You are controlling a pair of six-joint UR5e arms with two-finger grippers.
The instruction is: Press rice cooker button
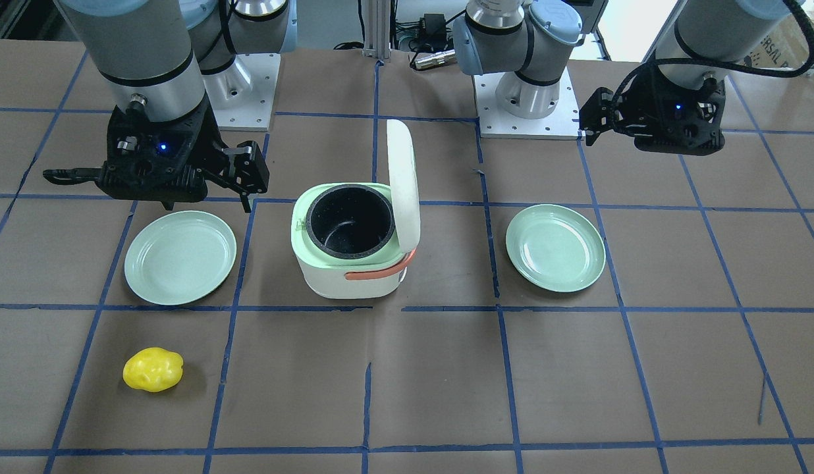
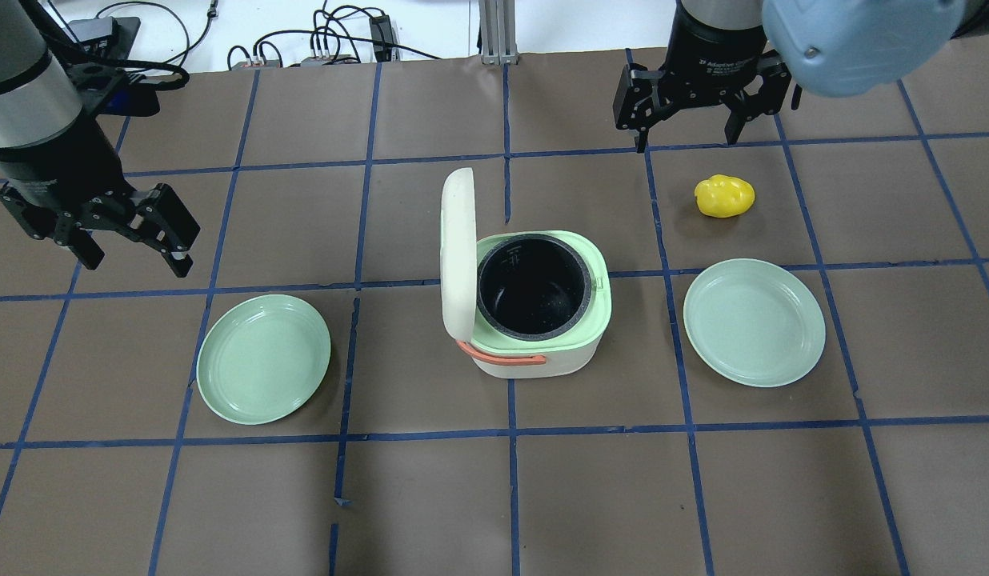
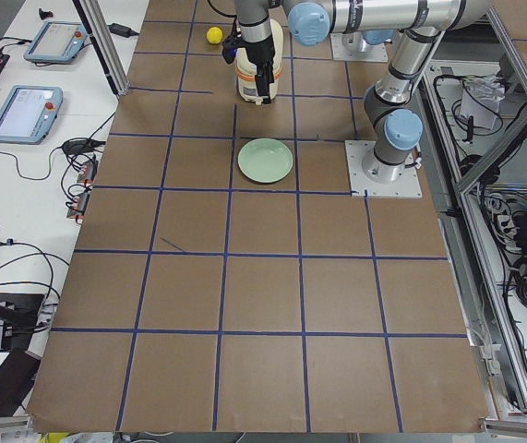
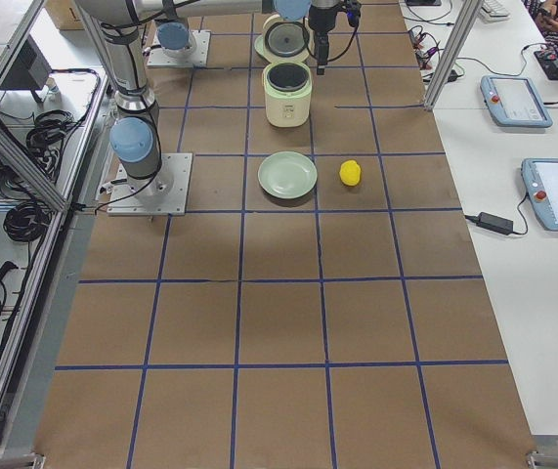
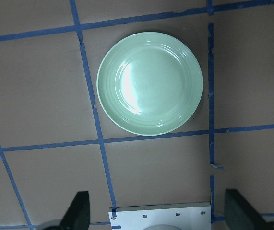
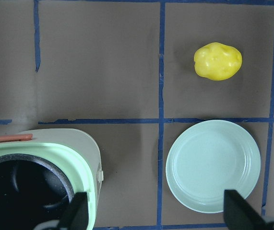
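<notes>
Rice cooker [image 2: 534, 366] mid-bench [image 2: 430, 496], lid [image 2: 458, 248] standing open, so the button press looks done and I see nothing left. Left end effector [image 2: 134, 258] wide, empty, well off to its side. Right end effector [image 2: 686, 138] wide, empty, beyond the yellow potato [image 2: 725, 196].

White "Adaptive" lettering [image 2: 722, 62], partly legible, on the right claw [image 2: 686, 142] collar.
</notes>
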